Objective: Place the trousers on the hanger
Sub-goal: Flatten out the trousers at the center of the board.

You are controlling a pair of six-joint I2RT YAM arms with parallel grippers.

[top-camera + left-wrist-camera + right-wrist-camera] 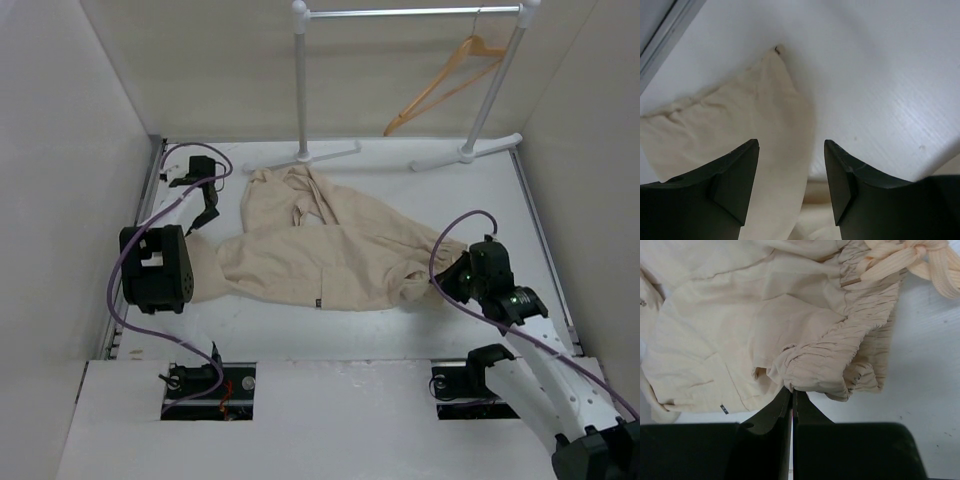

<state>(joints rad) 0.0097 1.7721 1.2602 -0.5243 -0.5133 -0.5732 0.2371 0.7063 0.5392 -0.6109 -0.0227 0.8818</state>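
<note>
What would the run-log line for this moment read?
trousers crumpled on table | hanger on rail, empty | left jaws open over leg end | right jaws shut on waistband

No legible text or labels anywhere.

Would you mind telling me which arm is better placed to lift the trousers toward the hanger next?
The right, probably. The right gripper is shut at the gathered waistband of the trousers, apparently pinching it, on the same side as the hanger. The left gripper hangs open over a leg end, holding nothing.
</note>
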